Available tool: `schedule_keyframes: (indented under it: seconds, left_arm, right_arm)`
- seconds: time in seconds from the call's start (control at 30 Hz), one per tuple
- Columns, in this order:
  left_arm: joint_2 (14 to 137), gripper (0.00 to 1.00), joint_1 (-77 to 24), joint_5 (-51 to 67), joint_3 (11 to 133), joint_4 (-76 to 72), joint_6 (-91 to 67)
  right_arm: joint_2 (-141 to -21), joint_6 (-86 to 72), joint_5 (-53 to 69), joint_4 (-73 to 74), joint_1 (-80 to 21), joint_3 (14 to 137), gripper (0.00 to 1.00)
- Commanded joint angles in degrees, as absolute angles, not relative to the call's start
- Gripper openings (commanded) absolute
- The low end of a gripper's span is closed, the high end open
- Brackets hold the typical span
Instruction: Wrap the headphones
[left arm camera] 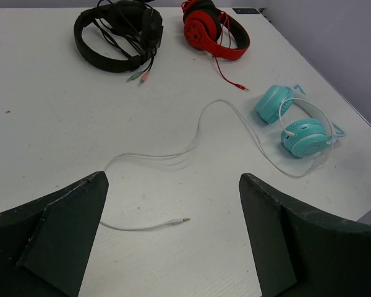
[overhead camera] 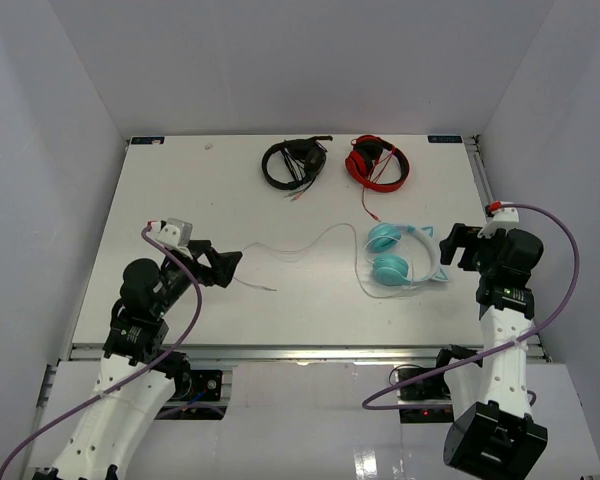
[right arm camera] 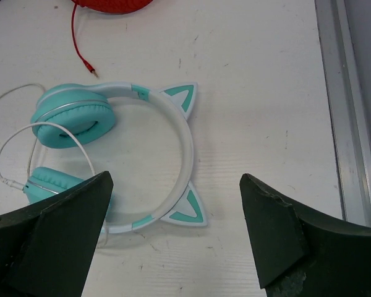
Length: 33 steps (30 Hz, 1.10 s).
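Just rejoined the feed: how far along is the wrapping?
Done: nothing; the cable lies strung out across the table, plug loose. In hand: nothing; both grippers open, left gripper near the plug, right gripper by the headphones. Remaining: winding the whole cable.

The table (left arm camera: 62, 124) under both grippers is a white matt board, finely grained and flecked with small scuffs. In front of the right gripper (right arm camera: 176, 179), the headphones (right arm camera: 71, 117) show a smooth, glossy white plastic headband with teal plastic ears, and soft, matt teal cushions that look like leatherette; their cable (left arm camera: 154, 226) is thin, smooth and white. To that gripper's right runs a rail (right arm camera: 334, 111) of dull brushed metal. Its fingers (right arm camera: 55, 235), like those of the left gripper (left arm camera: 173, 179), are matt black plastic, rough and chipped at the edges. Far ahead of the left gripper, the red headphones (left arm camera: 213, 31) shine glossy, while the black headphones (left arm camera: 114, 37) look duller
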<state>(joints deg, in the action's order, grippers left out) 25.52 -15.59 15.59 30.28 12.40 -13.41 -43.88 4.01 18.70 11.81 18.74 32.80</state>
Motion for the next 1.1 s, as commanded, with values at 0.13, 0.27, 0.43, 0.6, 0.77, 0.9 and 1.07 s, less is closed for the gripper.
schedule_keyframes:
  seconds: [0.13, 0.27, 0.43, 0.6, 0.77, 0.9, 1.07]
  left_arm:
    - [27.1, 0.98, -15.7, 19.0, 30.3, 12.6, -13.2]
    - [26.5, 0.98, -15.7, 19.2, 30.3, 12.6, -13.0]
    - [26.4, 0.98, -15.7, 19.6, 30.3, 12.6, -12.9]
    - [26.7, 0.98, -15.7, 20.0, 30.4, 12.6, -12.8]
    - [26.6, 0.98, -15.7, 20.1, 30.4, 12.6, -12.7]
    - [26.9, 0.98, -15.7, 20.7, 30.5, 12.6, -12.6]
    - [26.7, 0.98, -15.7, 20.3, 30.5, 12.6, -12.5]
  right_arm:
    - [-45.6, 28.3, 34.5, 22.0, 18.9, 36.9, 0.9]
    - [-48.9, 42.7, 42.1, 28.0, 18.9, 39.4, 0.9]
    - [-63.0, 28.2, 30.5, 22.6, 19.0, 45.2, 0.91]
    - [-75.5, 18.5, 18.5, 22.2, 18.3, 52.8, 0.89]
    - [-82.5, 20.1, 14.0, 21.0, 16.1, 54.1, 0.87]
    - [-88.6, 23.8, 14.0, 20.3, 13.4, 54.7, 0.84]
    - [-94.6, 26.8, 15.6, 22.1, 10.6, 56.6, 0.7]
